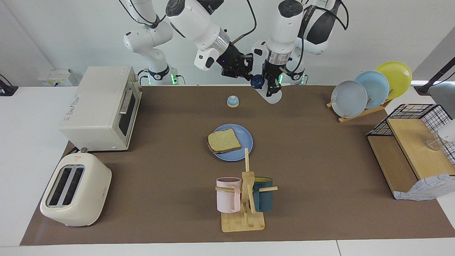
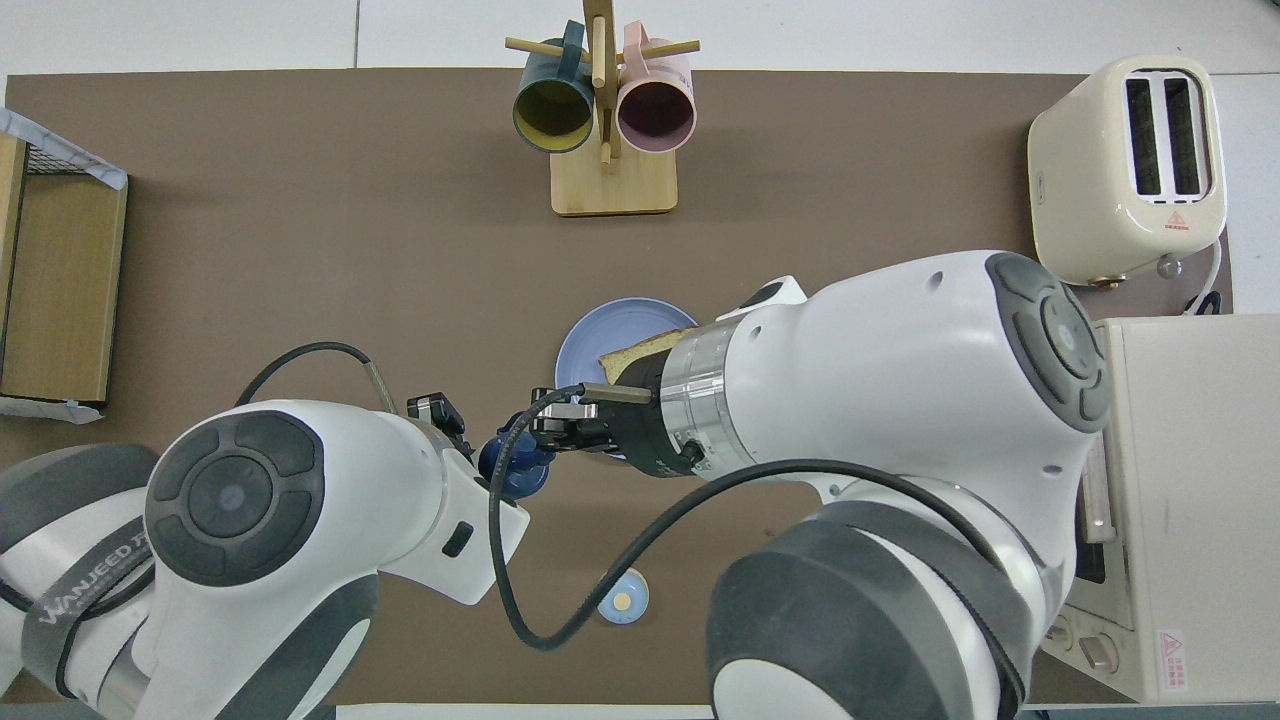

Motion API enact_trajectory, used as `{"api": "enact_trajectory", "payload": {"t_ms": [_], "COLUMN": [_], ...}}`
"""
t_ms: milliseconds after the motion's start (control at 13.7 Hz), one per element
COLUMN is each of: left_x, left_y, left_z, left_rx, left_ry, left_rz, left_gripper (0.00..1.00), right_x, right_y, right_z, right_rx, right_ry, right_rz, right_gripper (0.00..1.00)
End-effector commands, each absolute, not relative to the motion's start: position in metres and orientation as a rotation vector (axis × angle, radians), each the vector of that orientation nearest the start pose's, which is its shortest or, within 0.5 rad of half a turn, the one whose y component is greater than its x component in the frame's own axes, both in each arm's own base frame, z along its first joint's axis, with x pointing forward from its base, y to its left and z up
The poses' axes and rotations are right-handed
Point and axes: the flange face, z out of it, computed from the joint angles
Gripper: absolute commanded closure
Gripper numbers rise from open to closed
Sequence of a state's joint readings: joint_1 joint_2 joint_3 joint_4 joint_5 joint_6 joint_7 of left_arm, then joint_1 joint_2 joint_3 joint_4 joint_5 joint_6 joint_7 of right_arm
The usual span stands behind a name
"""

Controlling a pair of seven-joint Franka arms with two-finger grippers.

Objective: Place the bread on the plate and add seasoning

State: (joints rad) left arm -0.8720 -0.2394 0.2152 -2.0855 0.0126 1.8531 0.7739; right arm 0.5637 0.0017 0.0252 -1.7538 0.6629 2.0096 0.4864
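The bread (image 1: 224, 140) lies flat on the cornflower-blue plate (image 1: 245, 149), in the middle of the brown bench (image 1: 312, 170); the slice sits toward the right arm's side of the plate, its crust edge close to the rim. In the overhead view the plate (image 2: 590, 345) is partly covered by the right arm, with only a corner of the bread (image 2: 640, 352) showing.

The seasoning bottle (image 1: 271, 94) is up in the air over the strip of bench close to the robots, tilted, with its translucent white body low and its dark navy cap (image 1: 256, 82) pointing toward the right arm. The left hand (image 1: 273, 84) comes straight down and is clamped on the bottle's body. The right hand (image 1: 245, 71) reaches in slantwise at the cap; its fingers are around or against the cap, and whether they grip it cannot be told. In the overhead view the cap (image 2: 515, 465) sits between the two hands.

A small blue-domed knob (image 1: 233, 101) stands on the bench near the robots, apart from the plate. Farther from the robots than the plate, a wooden mug tree (image 1: 245, 199) carries a pink mug (image 1: 228, 195) and a dark teal mug (image 1: 263, 194). At the right arm's end stand a toaster oven (image 1: 101, 108) and a cream toaster (image 1: 74, 190). At the left arm's end a wooden rack (image 1: 359, 113) holds pale blue and yellow plates, next to a wire-and-wood shelf (image 1: 412, 149).
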Motion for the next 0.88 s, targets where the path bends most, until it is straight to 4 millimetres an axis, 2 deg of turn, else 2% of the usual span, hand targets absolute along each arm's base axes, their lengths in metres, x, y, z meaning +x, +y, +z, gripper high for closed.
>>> {"api": "enact_trajectory", "payload": {"t_ms": [0,438,657,730,803], "left_x": [0.383,0.383,0.383,0.383,0.383], "left_y": [-0.292,-0.292,-0.292,-0.292,-0.292], "left_z": [0.527,0.527,0.527,0.526,0.526], "left_rx": [-2.383,-2.385,-2.385,-2.385,-2.385], "left_ry": [2.132,2.132,2.132,2.132,2.132], "left_rz": [-0.049,-0.052,-0.052,-0.049,-0.049], "left_gripper": [1.00,1.00,1.00,1.00,1.00], "right_x": [0.472,0.492,0.488,0.484,0.480], "right_y": [0.359,0.339,0.343,0.347,0.352], "right_z": [0.591,0.598,0.597,0.596,0.594], "right_rx": [-2.446,-2.307,-2.321,-2.329,-2.351], "right_ry": [0.159,0.379,0.349,0.332,0.292], "right_rz": [0.152,0.230,0.215,0.205,0.187], "right_gripper": [1.00,1.00,1.00,0.60,0.55]}}
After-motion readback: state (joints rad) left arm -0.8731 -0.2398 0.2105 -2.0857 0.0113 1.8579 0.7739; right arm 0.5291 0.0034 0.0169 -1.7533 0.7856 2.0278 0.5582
